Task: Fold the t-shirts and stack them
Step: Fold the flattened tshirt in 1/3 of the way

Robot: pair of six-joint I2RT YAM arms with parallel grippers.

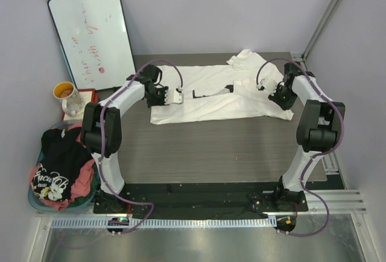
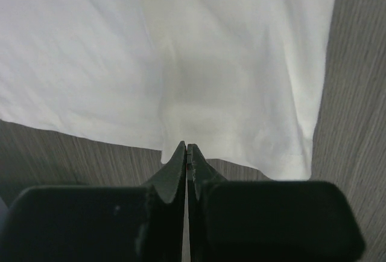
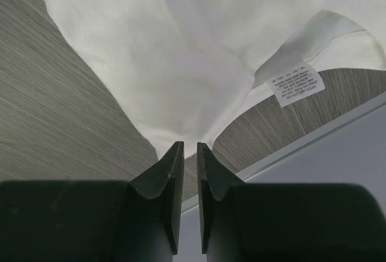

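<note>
Left gripper (image 2: 187,147) sits closed at the white shirt (image 1: 211,108) spread mid-table. We cannot tell whether the barely parted right gripper (image 3: 187,148) holds its edge. Basket (image 1: 36,203), mug (image 1: 71,100) and whiteboard (image 1: 90,38) stand well left.

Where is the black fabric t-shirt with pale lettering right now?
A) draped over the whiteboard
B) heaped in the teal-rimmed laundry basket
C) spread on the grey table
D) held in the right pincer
B: the black t-shirt lies crumpled in the teal-rimmed laundry basket; the garment spread on the grey table is a large white fabric t-shirt.
</note>
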